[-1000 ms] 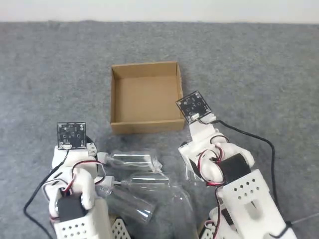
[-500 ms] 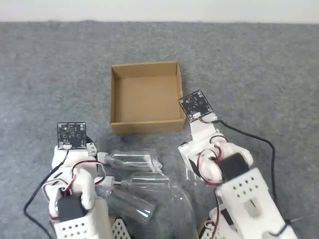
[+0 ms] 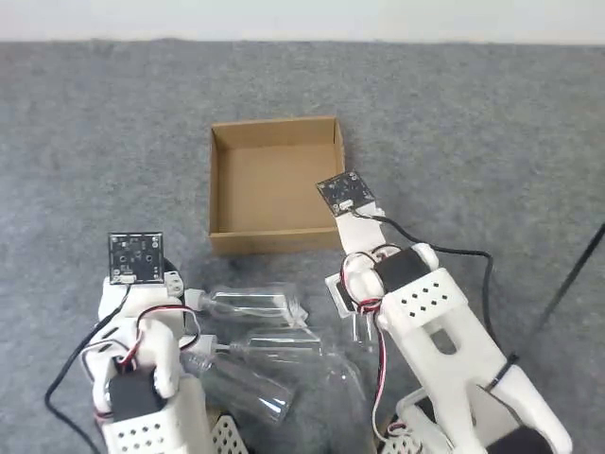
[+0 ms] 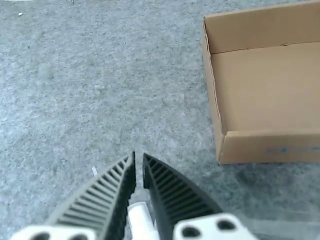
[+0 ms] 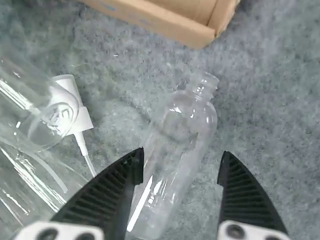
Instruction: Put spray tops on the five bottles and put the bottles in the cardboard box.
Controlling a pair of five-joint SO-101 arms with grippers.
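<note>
cardboard box [image 3: 276,240]: open-topped, upright | clear bottle [image 5: 177,145]: uncapped, lying near box corner | other bottles [image 3: 250,303]: lying clustered, perhaps capped

I'm running what looks like a robotics test bench, grey carpet-like mat [image 3: 492,142] over the table; plain white wall [image 3: 302,17] behind; white plastic arms [image 3: 444,322] with loose wiring [image 3: 381,326]

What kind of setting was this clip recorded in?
Probably a robotics test bench rather than a home or shop. The surface is grey felt-like matting, with an open cardboard box on it and loose clear plastic bottles lying between the left arm and the right arm.
</note>
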